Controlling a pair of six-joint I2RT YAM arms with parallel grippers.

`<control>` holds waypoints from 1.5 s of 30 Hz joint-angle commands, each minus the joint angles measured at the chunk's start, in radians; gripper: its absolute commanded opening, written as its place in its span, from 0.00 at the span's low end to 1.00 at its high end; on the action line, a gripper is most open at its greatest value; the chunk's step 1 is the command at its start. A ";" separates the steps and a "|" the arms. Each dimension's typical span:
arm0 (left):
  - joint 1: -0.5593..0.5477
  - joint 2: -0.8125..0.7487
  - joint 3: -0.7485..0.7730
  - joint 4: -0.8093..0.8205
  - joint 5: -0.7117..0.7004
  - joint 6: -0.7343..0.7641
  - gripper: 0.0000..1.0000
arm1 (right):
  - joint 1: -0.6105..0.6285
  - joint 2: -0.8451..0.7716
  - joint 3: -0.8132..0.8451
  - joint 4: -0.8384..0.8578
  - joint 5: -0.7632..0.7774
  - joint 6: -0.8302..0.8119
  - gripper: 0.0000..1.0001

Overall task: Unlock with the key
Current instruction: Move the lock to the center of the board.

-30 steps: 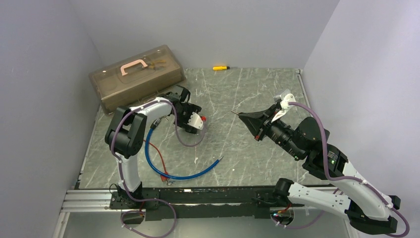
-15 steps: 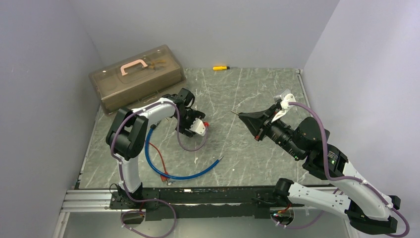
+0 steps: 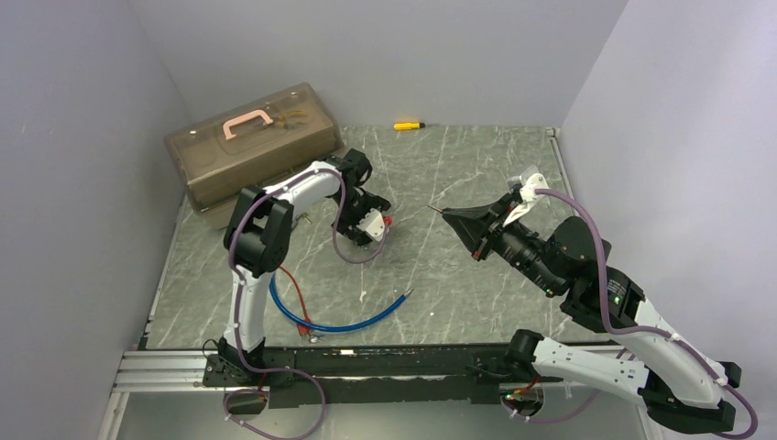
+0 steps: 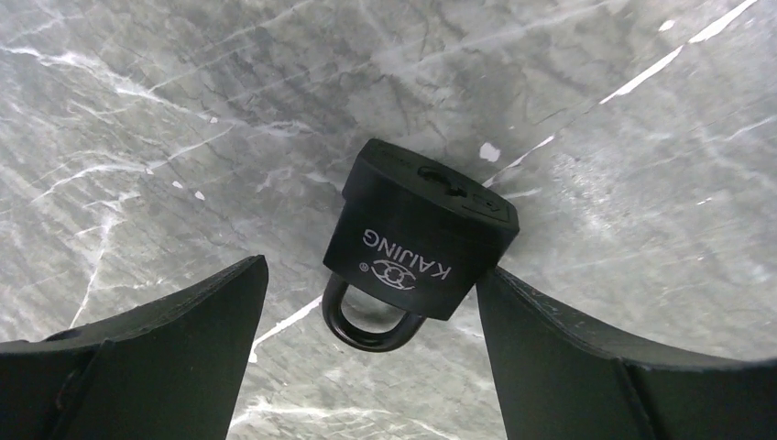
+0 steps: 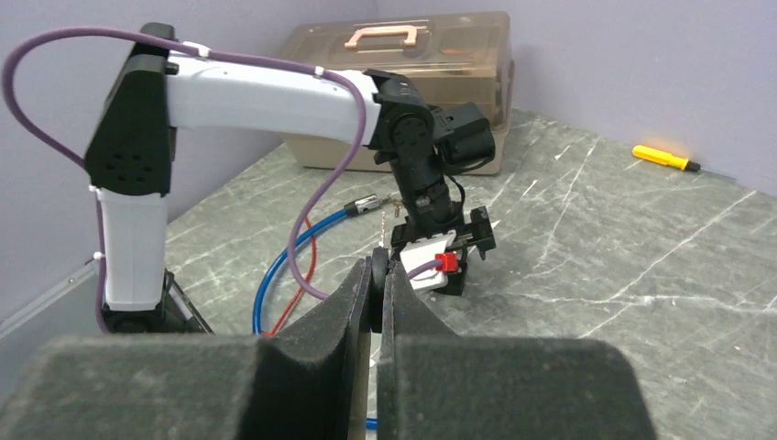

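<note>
Left wrist: your left pincer (image 4: 371, 270), fingers spread, is settling around the padlock (image 4: 417, 238) after sliding rightward.
Right pincer (image 3: 454, 218): is pinching the key (image 5: 376, 280), awaiting a steadied lock.

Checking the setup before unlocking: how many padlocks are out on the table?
1. The padlock lies on the table between the left gripper's open fingers. The toolbox's inside is unclear, so another may be hidden.
</note>
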 commanded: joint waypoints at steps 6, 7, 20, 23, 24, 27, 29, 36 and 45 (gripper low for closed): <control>-0.034 0.075 0.100 -0.183 -0.040 0.108 0.86 | -0.003 -0.013 0.022 0.000 0.001 -0.002 0.00; -0.037 0.070 0.085 -0.176 -0.038 0.113 0.85 | -0.002 -0.013 0.023 0.001 0.000 -0.002 0.00; -0.047 -0.021 -0.057 -0.055 -0.002 0.004 0.31 | -0.003 -0.027 0.025 -0.007 0.017 0.007 0.00; -0.043 -0.157 -0.158 0.007 0.057 -0.097 0.14 | -0.003 -0.027 0.026 -0.013 0.021 0.013 0.00; -0.042 -0.221 -0.206 0.025 0.073 -0.126 0.09 | -0.003 -0.024 0.028 -0.013 0.018 0.014 0.00; -0.043 -0.429 -0.330 -0.016 0.123 -0.205 0.00 | -0.003 -0.008 0.049 -0.023 0.016 0.016 0.00; -0.038 -0.571 -0.352 -0.139 0.165 -0.235 0.00 | -0.003 0.006 0.065 -0.032 0.015 0.016 0.00; -0.088 -1.144 -0.584 -0.129 0.299 -0.326 0.00 | -0.006 0.040 0.091 -0.035 -0.003 0.007 0.00; -0.087 -0.892 -0.699 0.068 0.077 -0.035 0.41 | -0.006 0.019 0.063 -0.055 0.022 0.047 0.00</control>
